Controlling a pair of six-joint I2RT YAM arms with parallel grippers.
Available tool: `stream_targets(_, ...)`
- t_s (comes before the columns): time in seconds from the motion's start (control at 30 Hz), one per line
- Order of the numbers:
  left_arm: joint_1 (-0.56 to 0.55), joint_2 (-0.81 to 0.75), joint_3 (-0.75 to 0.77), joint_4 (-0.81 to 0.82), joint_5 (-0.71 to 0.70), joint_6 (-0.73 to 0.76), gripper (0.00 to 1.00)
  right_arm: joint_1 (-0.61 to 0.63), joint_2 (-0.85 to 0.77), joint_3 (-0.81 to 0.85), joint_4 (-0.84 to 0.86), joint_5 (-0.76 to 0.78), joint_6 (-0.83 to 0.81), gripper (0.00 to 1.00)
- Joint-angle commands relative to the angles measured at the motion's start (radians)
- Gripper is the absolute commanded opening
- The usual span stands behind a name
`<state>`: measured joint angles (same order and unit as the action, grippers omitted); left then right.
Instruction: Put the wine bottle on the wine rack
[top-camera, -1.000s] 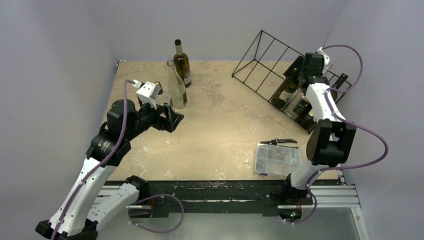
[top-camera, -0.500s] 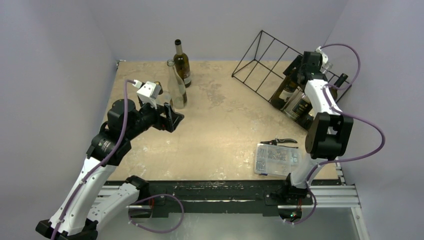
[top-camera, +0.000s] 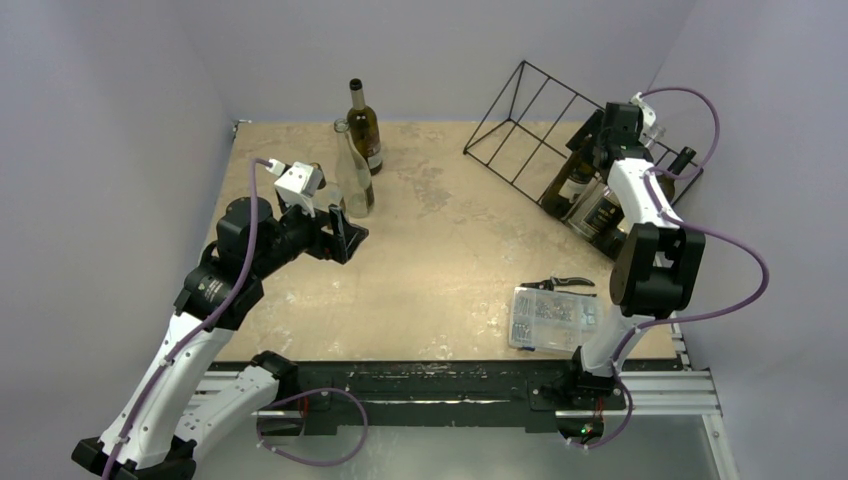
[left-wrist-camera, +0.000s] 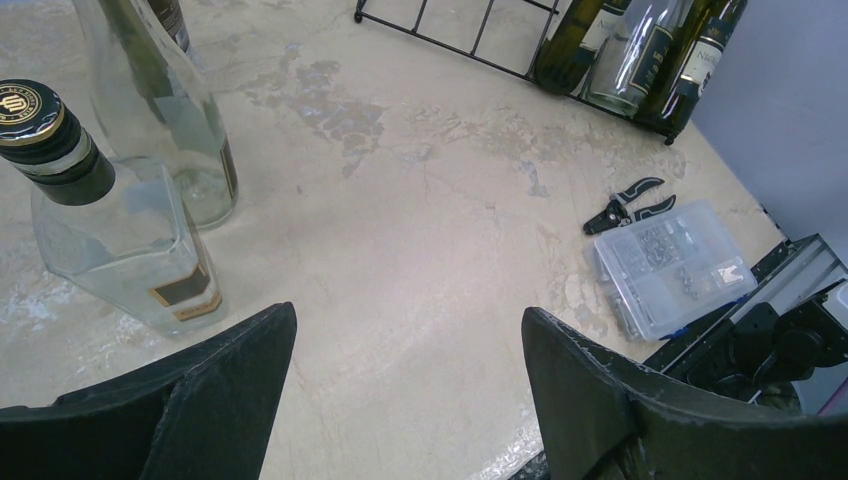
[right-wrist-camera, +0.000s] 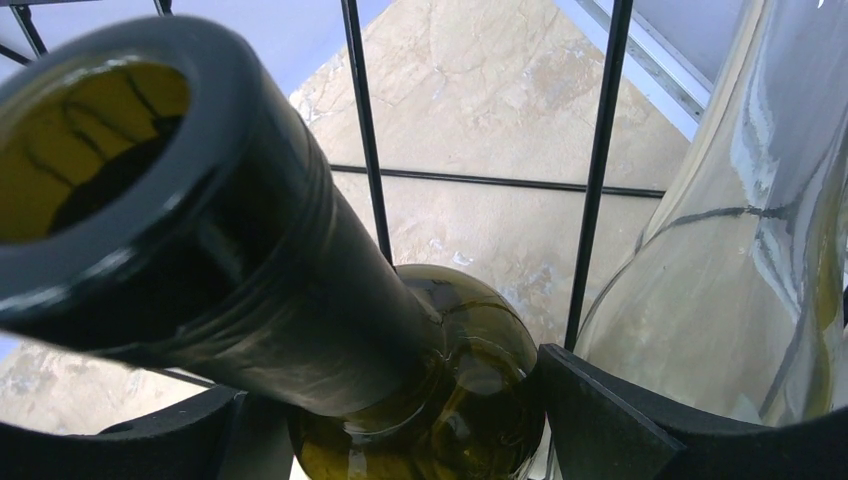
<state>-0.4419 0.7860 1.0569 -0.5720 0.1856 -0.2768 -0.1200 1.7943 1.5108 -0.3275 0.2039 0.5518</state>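
Upper right, rack (top-camera: 520, 125): black wire, bottles lying in it.
Right gripper (right-wrist-camera: 390, 420): jaws closed on green bottle (right-wrist-camera: 250, 260) body.
Left gripper (left-wrist-camera: 405, 380): spread, empty, near clear bottles (left-wrist-camera: 150, 250).

wine rack (top-camera: 540, 125): matt black wire | wine bottle (right-wrist-camera: 300, 300): glossy green glass
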Motion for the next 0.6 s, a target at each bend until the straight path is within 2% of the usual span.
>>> stream_targets(0.0, -0.008, -0.002, 0.039, 0.009, -0.005, 0.008, 0.83, -0.003, 0.005, 0.049, 0.067, 0.055, -0.016, 0.65)
stream_targets(0.57, -0.008, -0.005, 0.037, 0.009, -0.005, 0.008, 0.83, -0.003, 0.011, 0.054, 0.047, 0.086, -0.023, 0.86)
